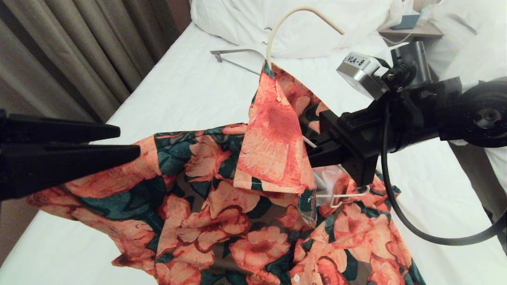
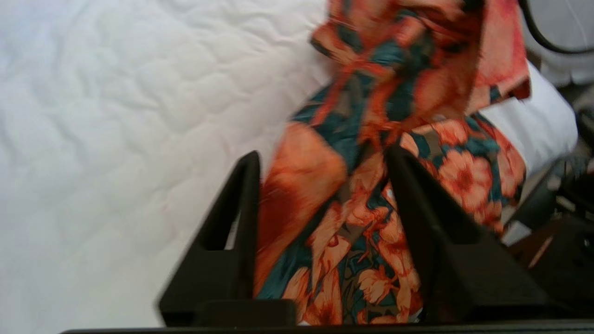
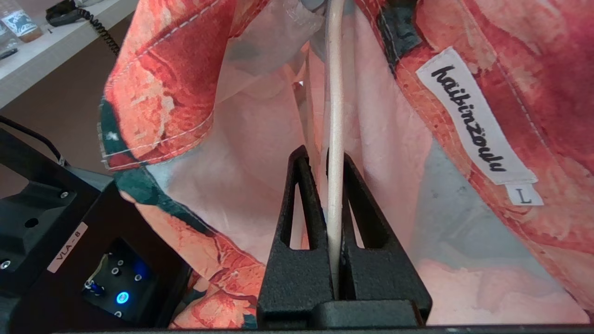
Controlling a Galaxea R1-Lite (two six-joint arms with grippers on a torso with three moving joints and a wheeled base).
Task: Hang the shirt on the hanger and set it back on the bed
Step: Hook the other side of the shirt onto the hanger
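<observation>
step: threading floral shirt [image 1: 222,206] onto wire hanger [image 1: 277,35]
right gripper [image 3: 335,195]: clenched on hanger
left gripper [image 2: 320,185]: parted above shirt
next: likely pull the shoulder over

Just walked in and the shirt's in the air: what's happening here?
The right tool is shut on the hanger, holding it inside the shirt above the bed. The left tool is open, with nothing between its fingers. The shirt hangs bunched, not yet neatly on the hanger.

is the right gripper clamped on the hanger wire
Yes, the right gripper's fingers are shut on the cream hanger wire inside the shirt.
</observation>
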